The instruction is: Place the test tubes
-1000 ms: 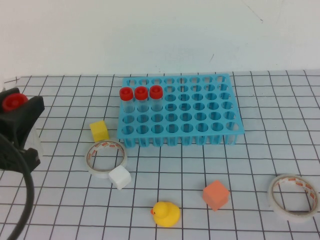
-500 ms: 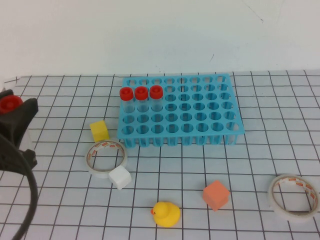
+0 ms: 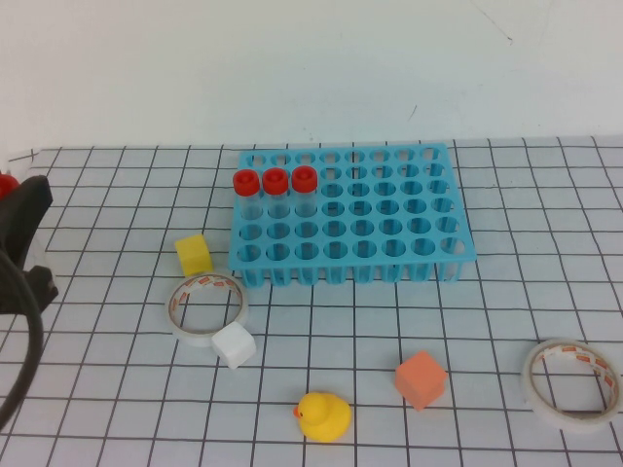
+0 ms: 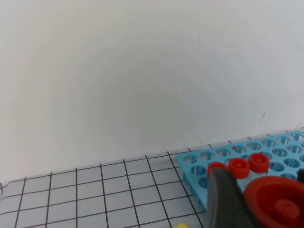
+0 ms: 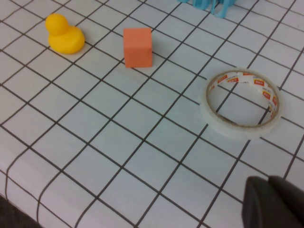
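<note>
A blue test-tube rack (image 3: 389, 209) stands at the back middle of the gridded table. Three red-capped tubes (image 3: 275, 181) stand upright in its left columns. My left gripper (image 3: 18, 229) is at the far left edge of the high view, well left of the rack, shut on another red-capped tube (image 3: 4, 185). The left wrist view shows that tube's red cap (image 4: 278, 202) between dark fingers (image 4: 228, 199), with the rack (image 4: 275, 142) and its three tubes (image 4: 239, 167) beyond. My right gripper (image 5: 274, 203) is shut and empty over the table's near right, out of the high view.
A yellow cube (image 3: 194, 254), a tape roll (image 3: 205, 307) and a white cube (image 3: 234, 344) lie left of and before the rack. A yellow duck (image 3: 323, 416), an orange cube (image 3: 421, 378) and a second tape roll (image 3: 571, 383) sit nearer the front.
My left gripper has drawn back to the left with its tube, now mostly past the view's left edge. Nothing else has moved.
</note>
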